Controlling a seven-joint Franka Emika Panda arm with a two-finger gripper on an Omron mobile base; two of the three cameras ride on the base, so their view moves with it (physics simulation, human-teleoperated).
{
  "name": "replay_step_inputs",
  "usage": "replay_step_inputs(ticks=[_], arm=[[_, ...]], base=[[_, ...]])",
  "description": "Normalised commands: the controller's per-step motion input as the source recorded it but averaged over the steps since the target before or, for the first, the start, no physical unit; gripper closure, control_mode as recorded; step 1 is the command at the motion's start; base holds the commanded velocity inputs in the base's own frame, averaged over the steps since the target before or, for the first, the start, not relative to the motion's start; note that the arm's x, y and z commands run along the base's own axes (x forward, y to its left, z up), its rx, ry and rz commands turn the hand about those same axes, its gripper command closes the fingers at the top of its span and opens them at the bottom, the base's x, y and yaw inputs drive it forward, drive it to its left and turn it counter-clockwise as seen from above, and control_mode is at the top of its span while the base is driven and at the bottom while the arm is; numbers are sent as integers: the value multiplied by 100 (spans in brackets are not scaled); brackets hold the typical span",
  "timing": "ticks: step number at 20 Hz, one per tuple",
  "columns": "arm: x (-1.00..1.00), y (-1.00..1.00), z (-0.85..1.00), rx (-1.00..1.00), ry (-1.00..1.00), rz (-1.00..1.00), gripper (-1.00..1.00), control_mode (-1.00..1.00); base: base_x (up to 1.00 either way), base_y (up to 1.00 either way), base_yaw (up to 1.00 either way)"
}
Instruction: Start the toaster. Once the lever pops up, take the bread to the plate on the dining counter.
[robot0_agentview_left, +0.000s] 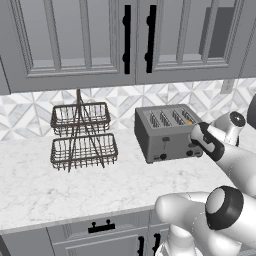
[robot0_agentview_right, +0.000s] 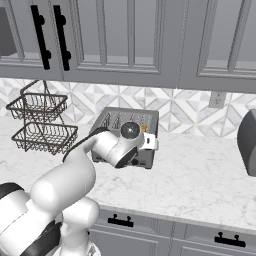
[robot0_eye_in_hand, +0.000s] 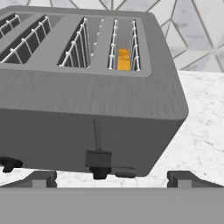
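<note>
A white robot arm reaches toward the toaster (robot0_agentview_left: 167, 132) on a marble worktop (robot0_agentview_left: 60, 185) beneath grey wall cabinets (robot0_agentview_left: 75, 40), its gripper (robot0_eye_in_hand: 111, 178) spread wide with nothing between the fingertips (robot0_eye_in_hand: 41, 178), poised just in front of the appliance's long face. In the hand view, the lever (robot0_eye_in_hand: 98, 156) sits low in its slot above a black knob (robot0_eye_in_hand: 99, 172). The bread (robot0_eye_in_hand: 124, 59), a golden-orange slice, stands down inside the slot at the toaster's right end. A two-tier wire basket (robot0_agentview_left: 81, 136) stands to the left, against the patterned tile backsplash (robot0_agentview_right: 185, 112)
</note>
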Motion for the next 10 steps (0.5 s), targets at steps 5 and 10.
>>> replay_step_inputs(ticks=[5,10], arm=[[0,0,0,0,0,0,-100,-100],[0,0,0,0,0,0,-100,-100]], base=[[0,0,0],[0,0,0]])
